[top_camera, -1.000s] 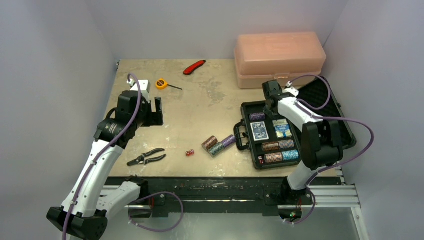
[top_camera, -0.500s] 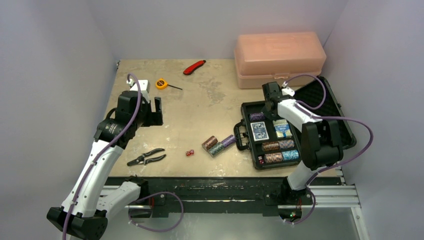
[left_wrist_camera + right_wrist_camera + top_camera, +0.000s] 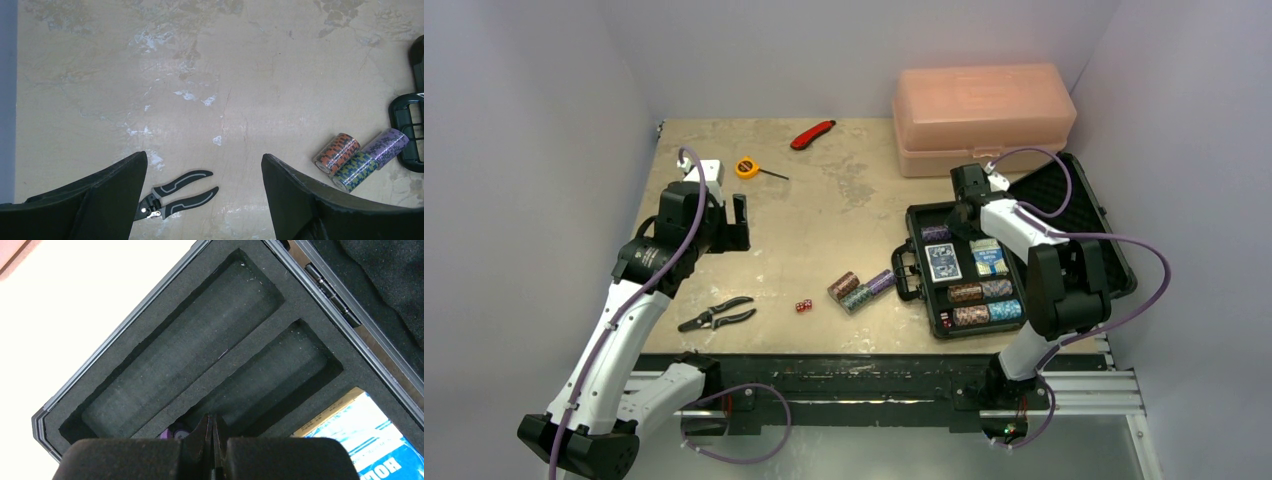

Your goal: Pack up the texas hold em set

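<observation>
Black rectangular hard case with foam lining (image 3: 1074,200) lies open at the table's right side, lid back, handle facing left. Inside: two blue card decks (image 3: 944,262), four multicoloured chip rolls (image 3: 982,302) in the near slots, and one purple roll (image 3: 938,233) in a far slot. The farthest slot (image 3: 190,350) is bare foam. Three loose chip rolls (image 3: 860,288), orange, green and purple, lie touching just left of the handle, with small red dice (image 3: 803,306) near them.

Right gripper (image 3: 212,440) is over the case's far slots, fingers pressed together, holding nothing. Left gripper (image 3: 202,156) hangs over bare beige table (image 3: 824,220) at left, fingers spread wide, nothing held.

Black-grey pliers (image 3: 716,315) lie front left. Yellow tape measure (image 3: 746,167) and red utility knife (image 3: 812,134) lie at the far side. Translucent pink plastic box (image 3: 984,115) sits behind the case.
</observation>
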`<control>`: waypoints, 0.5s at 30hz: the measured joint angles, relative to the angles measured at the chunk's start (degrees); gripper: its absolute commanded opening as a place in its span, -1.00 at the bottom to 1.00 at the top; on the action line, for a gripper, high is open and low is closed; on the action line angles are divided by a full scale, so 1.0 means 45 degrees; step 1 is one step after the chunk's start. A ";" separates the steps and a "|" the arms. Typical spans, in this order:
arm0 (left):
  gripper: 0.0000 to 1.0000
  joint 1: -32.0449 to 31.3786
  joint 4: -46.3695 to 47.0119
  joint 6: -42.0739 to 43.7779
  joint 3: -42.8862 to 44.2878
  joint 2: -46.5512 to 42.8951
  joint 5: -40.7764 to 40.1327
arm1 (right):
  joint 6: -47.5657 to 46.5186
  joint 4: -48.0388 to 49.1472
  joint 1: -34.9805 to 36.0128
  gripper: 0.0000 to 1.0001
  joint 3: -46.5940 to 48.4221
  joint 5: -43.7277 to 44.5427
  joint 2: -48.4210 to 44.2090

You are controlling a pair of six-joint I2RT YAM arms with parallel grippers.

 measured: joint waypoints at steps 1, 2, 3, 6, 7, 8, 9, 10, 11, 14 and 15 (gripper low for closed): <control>0.68 0.0000 0.0000 -0.0005 0.0000 0.0000 0.0000 | -0.0053 0.0024 0.0000 -1.00 -0.0005 -0.0029 0.0000; 0.68 0.0000 0.0000 0.0000 0.0000 0.0000 0.0000 | -0.0107 0.0053 0.0005 -1.00 -0.0010 -0.0063 0.0000; 0.68 0.0000 0.0000 0.0000 0.0000 0.0000 0.0000 | -0.0151 0.0107 0.0005 -1.00 -0.0024 -0.0087 0.0000; 0.68 0.0000 0.0000 0.0000 0.0000 -0.0005 -0.0005 | -0.0233 0.0155 0.0005 -0.81 -0.0049 -0.0092 0.0000; 0.68 0.0000 0.0000 0.0000 0.0000 -0.0005 -0.0010 | -0.0243 0.0170 0.0005 -0.72 -0.0049 -0.0092 0.0000; 0.68 0.0000 0.0000 0.0000 0.0000 -0.0010 -0.0015 | -0.0272 0.0170 0.0005 -0.60 -0.0049 -0.0083 0.0000; 0.68 0.0000 0.0000 0.0000 0.0000 -0.0015 -0.0015 | -0.0267 0.0165 0.0005 -0.46 -0.0053 -0.0073 0.0000; 0.68 0.0000 0.0000 0.0000 0.0000 -0.0029 -0.0019 | -0.0311 0.0117 0.0005 -0.29 -0.0053 0.0015 0.0000; 0.68 0.0000 0.0000 0.0000 0.0000 -0.0044 -0.0019 | -0.0335 0.0073 0.0005 -0.12 -0.0053 0.0092 0.0000; 0.68 0.0000 0.0000 0.0000 0.0000 -0.0097 -0.0024 | -0.0301 0.0175 -0.0005 0.23 -0.0015 0.0306 -0.0015; 0.68 0.0000 0.0000 0.0000 0.0000 -0.0102 -0.0024 | -0.0243 0.0189 0.0005 0.30 0.0000 0.0282 -0.0029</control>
